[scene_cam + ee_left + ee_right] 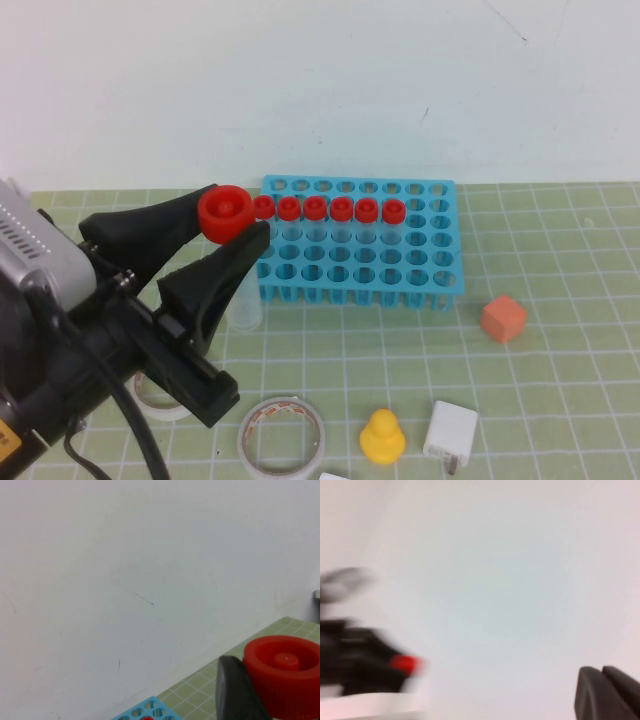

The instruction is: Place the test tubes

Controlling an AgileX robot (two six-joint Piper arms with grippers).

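**A:** ok so where's the tube vs the hand?

**B:** Biggest first. A green grid mat (pixel 560 400) covers the table. The left gripper (pixel 234 218) hangs at the rack's left end. Its black fingers are about half spread and clamped on the red cap of a tube (pixel 223 209). So the tube sits right between the fingertips, roughly upright, with its clear body hanging down just outside the rack's left edge. Can't tell if it touches the rack.

**A:** and the other arm?

**B:** The right gripper (pixel 601 690) only shows in its own wrist view. Its fingers are pressed together with nothing in them, and it faces the white wall. Can't place it against the rack.

**A:** what's the rack got in it?

**B:** It's a blue rack (pixel 420 245) with six capped tubes (pixel 340 209) in one row, second from the back, starting at the left end. The held cap lines up with that row, and the nearest standing tube is right beside it.

**A:** clutter?

**B:** All of it is clear of the rack:
- a tape roll (pixel 282 435) out front
- a second roll (pixel 156 402) half under the left arm
- a white charger (pixel 450 432) front-right
- an orange cube (pixel 503 318) off the right front corner
- a yellow duck (pixel 381 438) in front
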